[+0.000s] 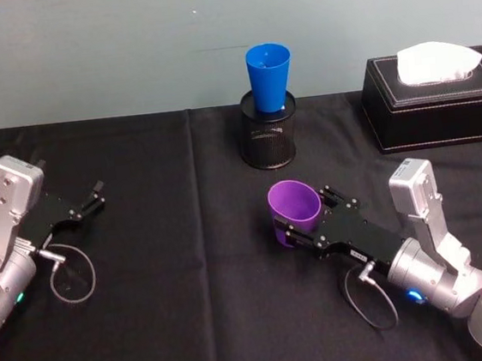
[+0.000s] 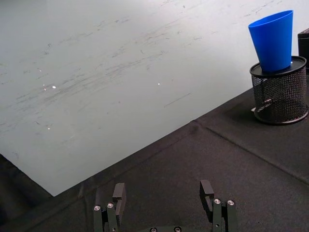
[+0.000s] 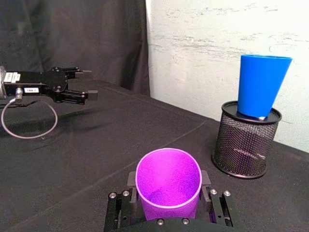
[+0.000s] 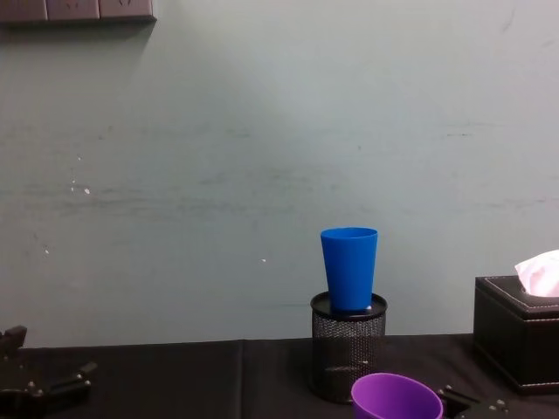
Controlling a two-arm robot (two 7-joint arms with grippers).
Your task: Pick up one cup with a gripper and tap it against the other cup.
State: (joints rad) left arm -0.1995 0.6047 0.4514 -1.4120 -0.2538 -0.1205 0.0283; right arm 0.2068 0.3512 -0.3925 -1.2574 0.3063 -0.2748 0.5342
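1. Purple cup (image 1: 295, 207) sits upright, clamped between the fingers of the right gripper (image 1: 302, 227), low over the table (image 1: 196, 323).
2. Blue cup (image 1: 270, 76) stands on the mesh pen holder (image 1: 268, 139) beyond.
3. Left gripper (image 1: 92, 199) rests far left, fingers apart, holding nothing.
4. Tissue box (image 1: 436, 108) stands at far right.

Blue cup (image 4: 348, 267) upright, base sitting on top of black mesh pen holder (image 4: 348, 358), centre-right by the wall; purple cup (image 4: 396, 398) just in front & lower, rim up, at bottom edge; bit of right gripper (image 4: 476, 404) beside it; tissue box (image 4: 515, 330) far right; left gripper (image 4: 39, 384) low at left edge, w/ fingers apart.
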